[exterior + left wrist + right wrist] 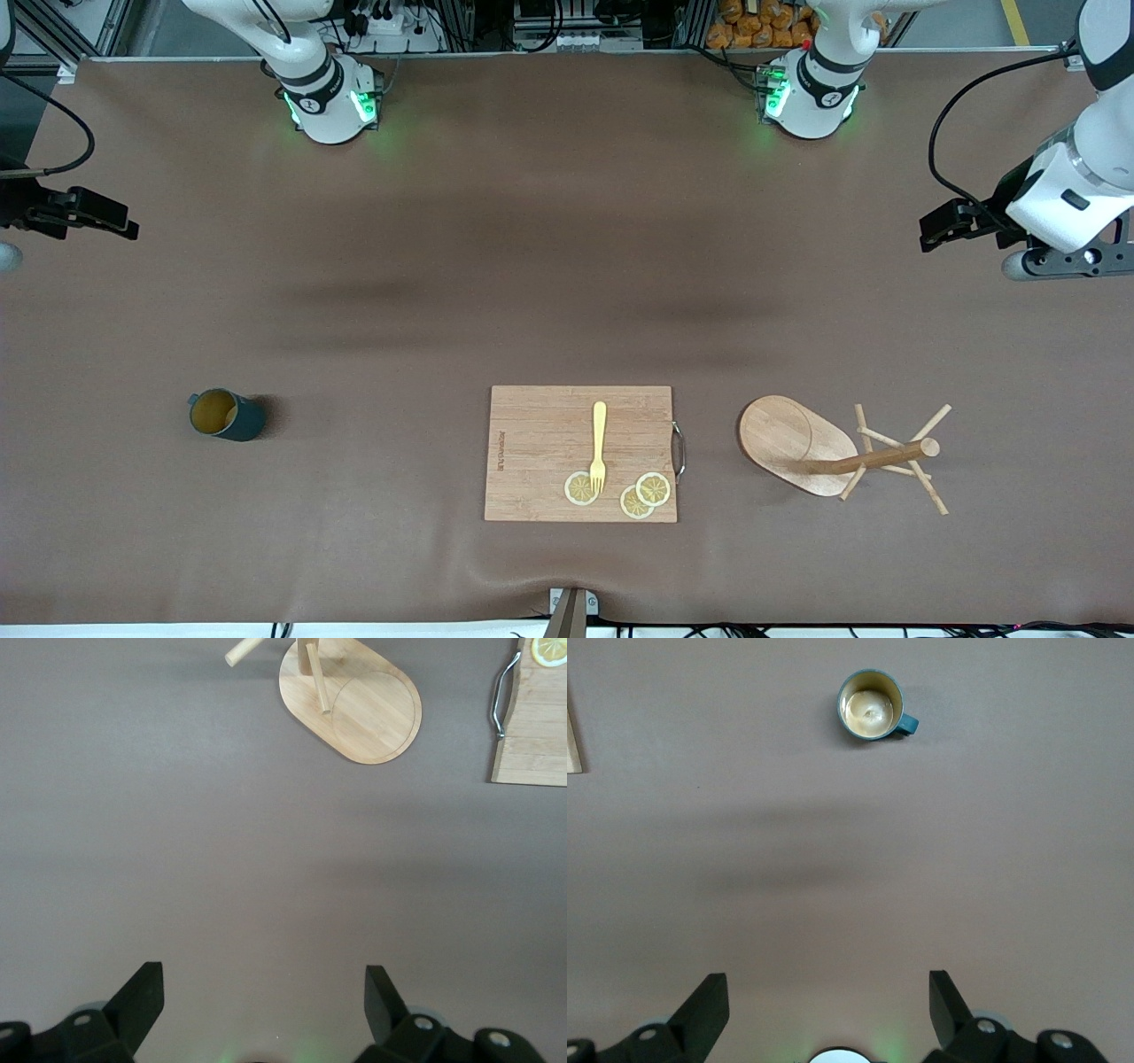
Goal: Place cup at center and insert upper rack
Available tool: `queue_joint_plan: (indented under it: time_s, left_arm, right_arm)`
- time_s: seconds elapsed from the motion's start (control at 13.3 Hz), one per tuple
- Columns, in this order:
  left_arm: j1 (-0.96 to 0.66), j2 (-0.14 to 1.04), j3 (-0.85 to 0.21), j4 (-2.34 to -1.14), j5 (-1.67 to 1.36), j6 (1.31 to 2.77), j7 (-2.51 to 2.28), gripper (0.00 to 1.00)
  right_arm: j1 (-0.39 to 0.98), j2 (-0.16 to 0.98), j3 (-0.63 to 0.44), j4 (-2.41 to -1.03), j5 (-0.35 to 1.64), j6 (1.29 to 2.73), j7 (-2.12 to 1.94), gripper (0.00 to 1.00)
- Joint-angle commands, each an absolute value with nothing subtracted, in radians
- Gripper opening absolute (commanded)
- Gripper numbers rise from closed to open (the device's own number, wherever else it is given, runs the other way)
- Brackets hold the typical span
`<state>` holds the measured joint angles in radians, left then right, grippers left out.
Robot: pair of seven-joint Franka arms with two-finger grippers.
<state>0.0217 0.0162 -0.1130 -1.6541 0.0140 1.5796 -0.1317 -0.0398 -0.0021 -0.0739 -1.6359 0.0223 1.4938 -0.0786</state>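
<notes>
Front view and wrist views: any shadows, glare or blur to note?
Front view: even light, soft arm shadows across the table, green glow at both bases. Right wrist view: sharp cup, faint shadow band. Left wrist view: upper rack cut off at the frame edge.

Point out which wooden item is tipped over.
The mug tree toward the left arm's end: its pole lies sideways, oval base on edge. The cutting board lies flat.

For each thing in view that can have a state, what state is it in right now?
cup: upright, empty, on the table toward the right arm's end
upper rack: tipped on its side, toward the left arm's end
fork: flat on the cutting board, tines on a lemon slice
left gripper: open, empty, waiting over bare table
right gripper: open, empty, waiting over bare table
</notes>
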Motion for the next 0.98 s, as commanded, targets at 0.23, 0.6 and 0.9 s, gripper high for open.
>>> queue_joint_plan:
  time_s: [0.23,0.6,0.9]
  left_arm:
    - [0.021,0.031,-0.121,-1.64,0.0,1.578,-0.124,1.0]
    - [0.015,0.034,-0.132,-1.643,0.0,1.582,-0.141,1.0]
    - [0.015,0.034,-0.135,-1.638,0.0,1.588,-0.144,1.0]
  right_arm:
    - [-0.037,-0.023,-0.072,-1.649,0.02,1.485,-0.057,1.0]
    - [-0.035,-0.023,-0.072,-1.649,0.02,1.486,-0.055,1.0]
    - [-0.037,-0.023,-0.072,-1.649,0.02,1.486,-0.055,1.0]
